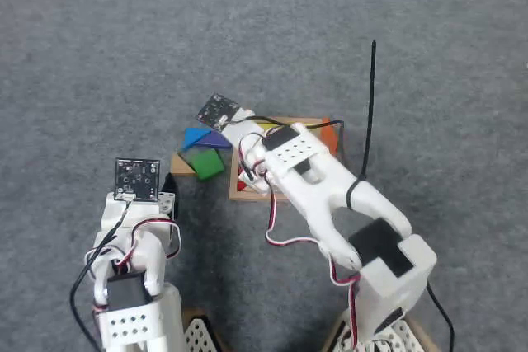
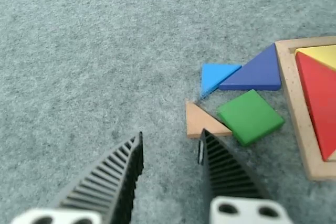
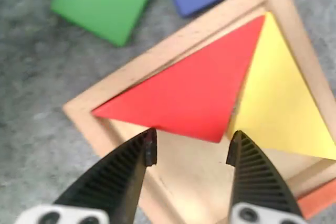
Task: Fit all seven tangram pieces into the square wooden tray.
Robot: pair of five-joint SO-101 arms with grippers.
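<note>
Tray [image 1: 233, 190]: square wooden one, sitting on the grey counter [image 1: 82, 80] right under the right arm.
In the tray: red triangle [image 3: 194, 95] and yellow triangle [image 3: 278, 108], both lying flat and edge to edge. Plain wood floor shows next to them.
Orange piece [image 1: 330, 133]: over at the tray's far side. Honestly can't tell if it's inside or perched on the rim.
Dark blue triangle [image 2: 257, 72]: out on the counter, its tip touching a corner of the tray.
Light blue triangle [image 2: 214, 74]: touching the dark blue one, on the side away from the tray.
Green square [image 2: 250, 116]: flat on the counter just beside the tray's rim, close to the dark blue triangle with a small gap between them.
Tan triangle [image 2: 199, 124]: pushed up against the green square, on the side away from the tray.
Right hand [image 3: 193, 140]: fingers spread fairly wide with nothing in them. It hangs over the tray's wood floor, right by the red triangle's point.
Left hand [image 2: 170, 136]: spread about the same, holding nothing. It's low over the counter, just short of the tan triangle.
</note>
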